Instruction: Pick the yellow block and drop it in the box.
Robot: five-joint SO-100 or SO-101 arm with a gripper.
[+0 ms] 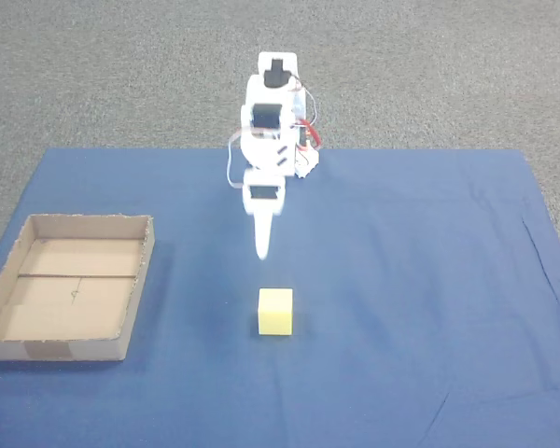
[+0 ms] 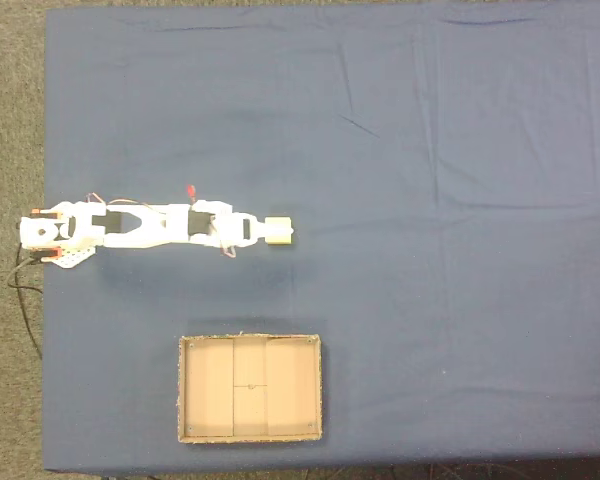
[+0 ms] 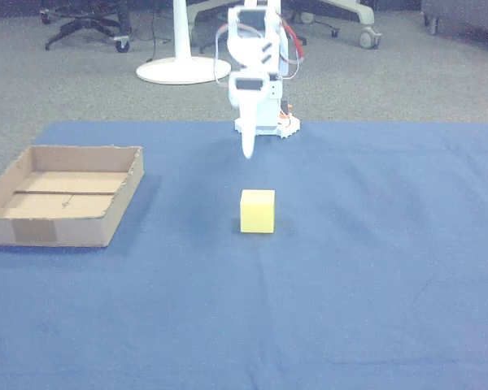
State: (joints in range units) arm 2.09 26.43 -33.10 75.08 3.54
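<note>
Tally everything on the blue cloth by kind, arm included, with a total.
Yellow block: 1
Cardboard box: 1
Robot arm, gripper above the cloth behind the block: 1
Total: 3

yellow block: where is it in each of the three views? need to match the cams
A fixed view: yellow block sits lower centre on the blue cloth, in front of the gripper.
Another fixed view: the block is left of centre, at the arm's tip, above the box.
Other view: the block is at centre, right of the box.
Shared landmark: the box, empty in all three.
</note>
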